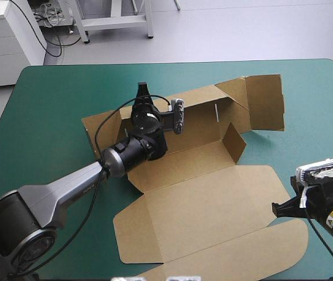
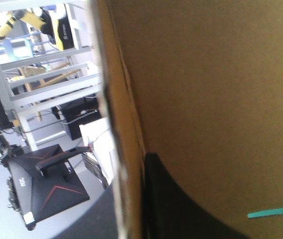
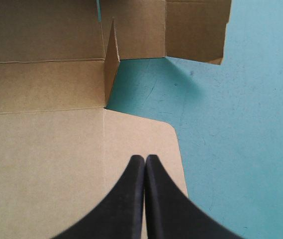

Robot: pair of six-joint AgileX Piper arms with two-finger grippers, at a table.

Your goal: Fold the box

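**Left claw point(image 1: 142, 92) clamped on box point(image 1: 201, 193); right claw point(image 3: 145, 159) clenched, empty**

The left claw grips the raised far-left wall of the brown box, with the board edge between its black fingers point(image 2: 181, 209). The right claw's fingers meet in a point over the near right flap. The box lies mid-worktop point(image 1: 49, 99) on the teal-green cover, its near panels flat.

Beneath me I saw the table point(image 1: 49, 99), a wide flat top under a smooth teal-green cover, its two far corners rounded. The cover showed bare along the far edge and down both of its sides. Toward the right side it carried faint scratches and one small dark speck point(image 3: 191, 73).
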